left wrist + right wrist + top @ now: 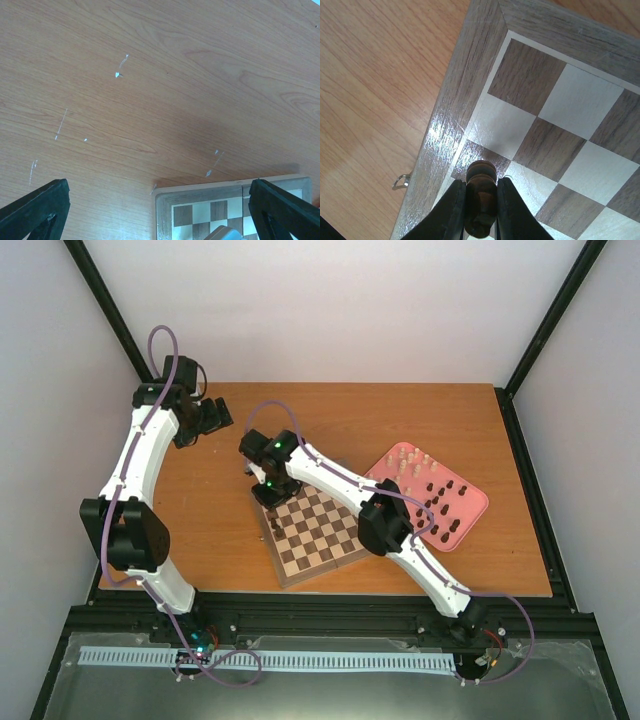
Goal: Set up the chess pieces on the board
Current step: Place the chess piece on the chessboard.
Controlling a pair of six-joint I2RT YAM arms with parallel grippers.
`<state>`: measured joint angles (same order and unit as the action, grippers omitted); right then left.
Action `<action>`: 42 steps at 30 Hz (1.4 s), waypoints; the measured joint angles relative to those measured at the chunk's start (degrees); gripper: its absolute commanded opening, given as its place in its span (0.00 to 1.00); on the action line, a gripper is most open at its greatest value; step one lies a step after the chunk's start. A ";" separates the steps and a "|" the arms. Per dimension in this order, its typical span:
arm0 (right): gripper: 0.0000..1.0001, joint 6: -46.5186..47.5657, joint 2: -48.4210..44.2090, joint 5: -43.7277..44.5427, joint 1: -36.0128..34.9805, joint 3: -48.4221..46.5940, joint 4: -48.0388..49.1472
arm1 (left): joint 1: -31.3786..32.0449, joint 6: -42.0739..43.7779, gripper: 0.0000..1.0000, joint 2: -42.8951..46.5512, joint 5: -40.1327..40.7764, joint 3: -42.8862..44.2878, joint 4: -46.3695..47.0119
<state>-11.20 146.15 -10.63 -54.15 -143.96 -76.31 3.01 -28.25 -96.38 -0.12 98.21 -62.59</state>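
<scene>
The board [312, 532] lies at the table's middle, turned at an angle. My right gripper [481, 200] is shut on a dark brown chess piece [481, 186] and holds it over a dark square in the edge column, next to the border [462, 80]. In the top view this gripper [268, 494] is above the board's far left corner. The held piece [275, 525] is over the board's left edge. My left gripper [159, 190] is open and empty over bare table, beyond the board's corner [167, 200]; in the top view it [208, 420] is at the far left.
A pink tray [475, 502] right of the board holds several cream pieces [410, 458] and several dark pieces [445, 505]. The right arm [385, 520] stretches across the board. A small metal latch [400, 181] sticks out from the board's side.
</scene>
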 measured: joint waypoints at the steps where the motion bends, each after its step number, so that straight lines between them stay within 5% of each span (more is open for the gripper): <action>1: 0.03 0.04 0.00 0.17 -0.02 0.00 -0.04 | 0.00 0.00 1.00 -0.11 0.00 0.04 0.00; 42: 0.03 0.24 0.28 4.26 -0.79 0.00 2.43 | 0.00 0.00 1.00 -0.66 0.20 0.09 -0.02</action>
<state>-10.96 146.43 -6.37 -54.94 -143.96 -73.89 3.01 -28.25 -97.03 0.08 98.30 -62.61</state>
